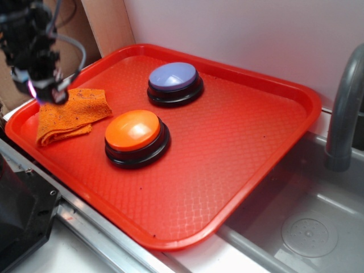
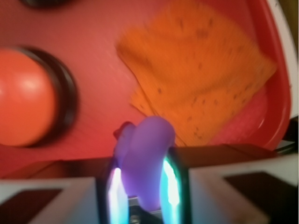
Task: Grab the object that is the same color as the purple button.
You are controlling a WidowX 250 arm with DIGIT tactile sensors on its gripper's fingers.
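Lavender object (image 2: 145, 158); lavender button (image 1: 173, 78); orange button (image 1: 132, 130); orange cloth (image 1: 68, 116); red tray (image 1: 227, 148).

The black arm reaches in at the upper left of the exterior view with its gripper (image 1: 48, 94) pointing down above the tray's left end, and in the wrist view both fingers (image 2: 170, 182) are pressed against the small purple object (image 2: 145, 158) between them.

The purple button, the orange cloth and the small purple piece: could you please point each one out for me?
purple button (image 1: 172, 75), exterior view, top of the dome.
orange cloth (image 1: 67, 116), exterior view, middle of the folded fabric.
small purple piece (image 2: 147, 158), wrist view, its body between the gripper's fingers.
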